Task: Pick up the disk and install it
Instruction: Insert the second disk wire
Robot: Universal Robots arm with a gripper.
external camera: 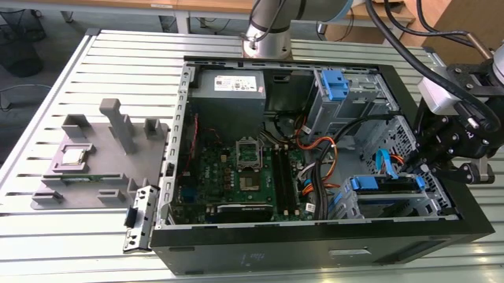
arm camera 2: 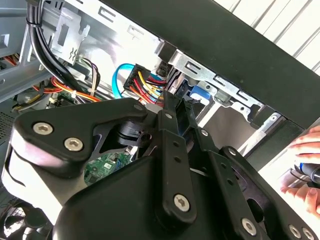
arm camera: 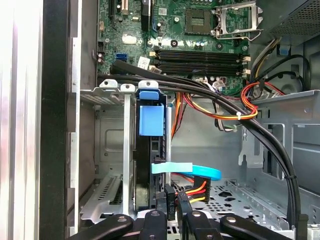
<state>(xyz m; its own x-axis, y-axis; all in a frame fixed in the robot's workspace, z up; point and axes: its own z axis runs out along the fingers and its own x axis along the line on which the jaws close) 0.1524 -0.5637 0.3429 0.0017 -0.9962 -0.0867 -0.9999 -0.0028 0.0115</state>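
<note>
The exterior view overlooks the open computer case (external camera: 315,147); both wrist views peer closely into its drive bay.

In the first wrist view the gripper (arm camera: 172,220) is cut off by the picture's edge at 6 o'clock, so whether its fingers grip anything cannot be told. The disk (arm camera: 150,165) stands edge-on in its metal cage (arm camera: 107,165), most of it hidden. In the second wrist view a person's hand (arm camera 2: 306,172) at 3 o'clock is cropped by the edge.
</note>
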